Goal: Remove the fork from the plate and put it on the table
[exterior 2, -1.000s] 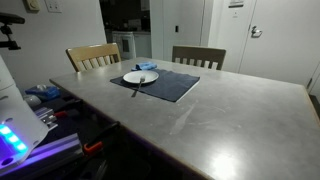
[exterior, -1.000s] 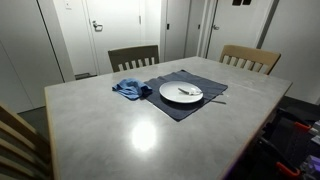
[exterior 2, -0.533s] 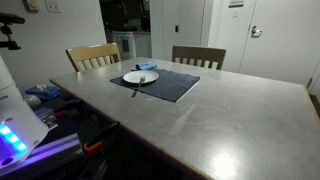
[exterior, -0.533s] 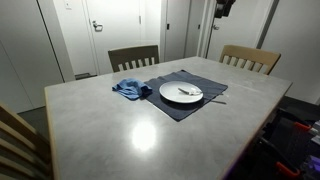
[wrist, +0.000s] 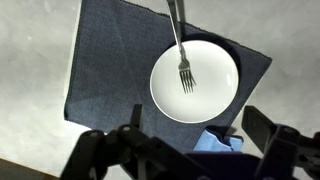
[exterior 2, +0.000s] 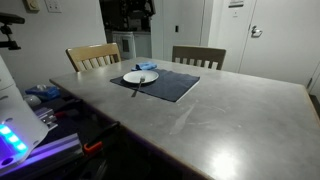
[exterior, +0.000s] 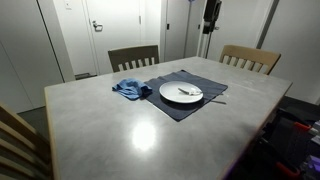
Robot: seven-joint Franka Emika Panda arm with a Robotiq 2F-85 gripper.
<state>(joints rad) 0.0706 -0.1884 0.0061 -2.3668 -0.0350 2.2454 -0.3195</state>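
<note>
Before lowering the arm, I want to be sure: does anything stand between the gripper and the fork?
Nothing visible does. The open gripper hangs high above the plate, where the fork lies uncovered; only air is between them.

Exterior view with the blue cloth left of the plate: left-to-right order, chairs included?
Order: near wooden chair → blue cloth → plate → pale wooden chair. Omitted for overlap: fork, placemat, dark chair.

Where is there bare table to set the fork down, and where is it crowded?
Free: the wide table stretch between the placemat and the side away from the chairs. Crowded: the chair side, where plate and fork sit on the placemat, a blue cloth beside it.
</note>
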